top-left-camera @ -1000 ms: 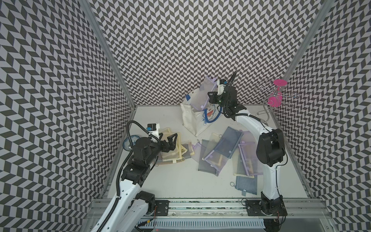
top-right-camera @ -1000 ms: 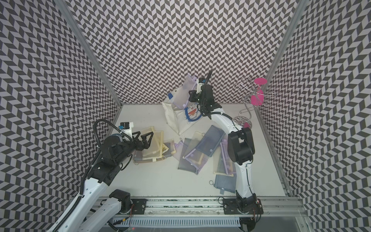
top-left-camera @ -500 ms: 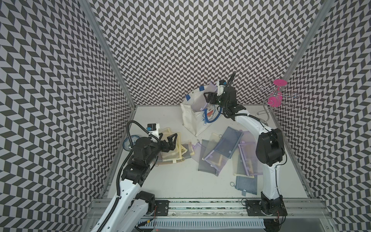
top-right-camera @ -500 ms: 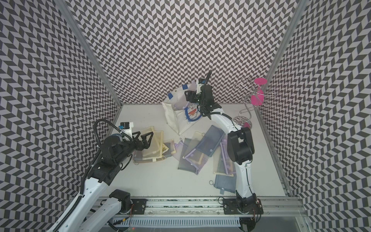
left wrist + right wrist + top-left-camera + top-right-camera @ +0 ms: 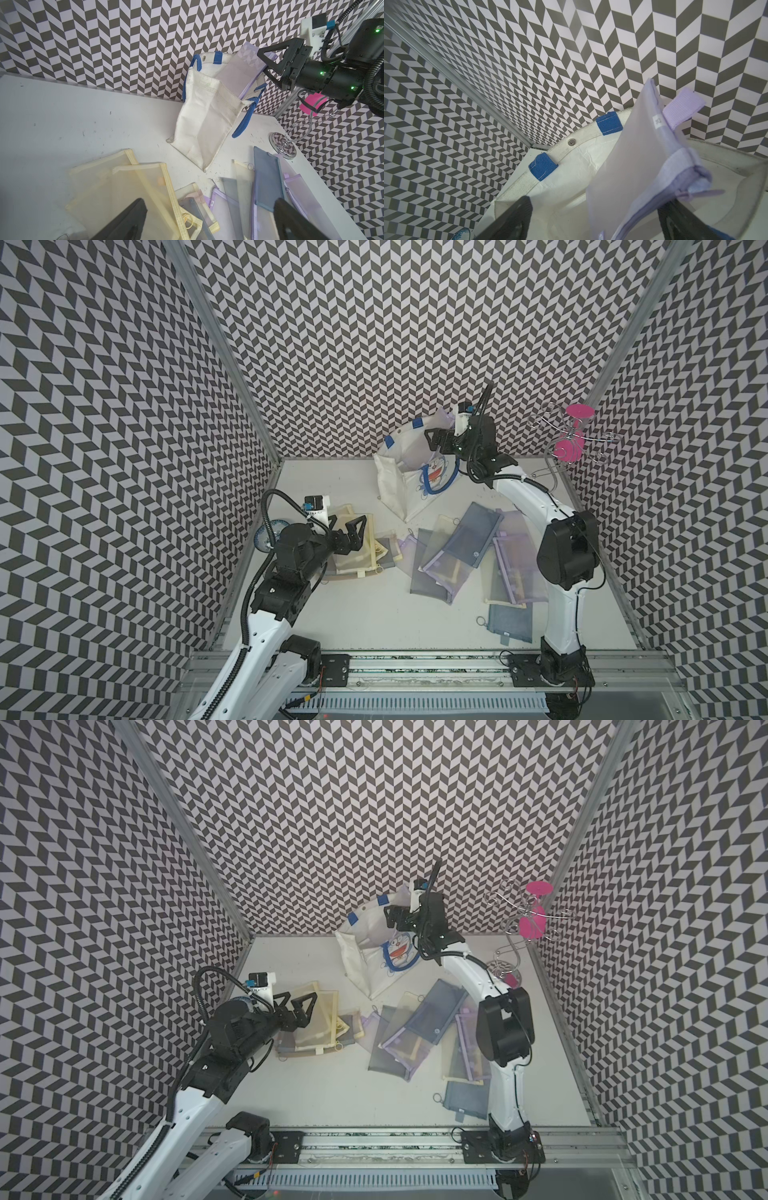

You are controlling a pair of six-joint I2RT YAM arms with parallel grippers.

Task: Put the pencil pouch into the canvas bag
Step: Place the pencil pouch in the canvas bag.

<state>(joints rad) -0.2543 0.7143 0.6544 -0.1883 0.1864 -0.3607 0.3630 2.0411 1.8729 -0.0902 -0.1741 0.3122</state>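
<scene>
In both top views the canvas bag point(image 5: 395, 485) stands near the bench's point(image 5: 332, 614) far edge. The lilac pencil pouch point(image 5: 441, 419) pokes from its mouth beside the right gripper point(image 5: 432, 441). The left gripper point(image 5: 349, 526) hovers, jaws spread, over yellow pouches point(image 5: 353, 560) by the left edge.

The left wrist view shows the right gripper's jaws spread either side of the pouch's upper corner, seemingly touching neither finger, though that is hard to tell.

The right wrist view shows the pouch leaning inside the bag between the parted fingers point(image 5: 512, 218).

The pencil pouch point(image 5: 441, 421) pokes from the canvas bag point(image 5: 391, 485) — jaws of the right arm point(image 5: 523, 494) just beside it.
</scene>
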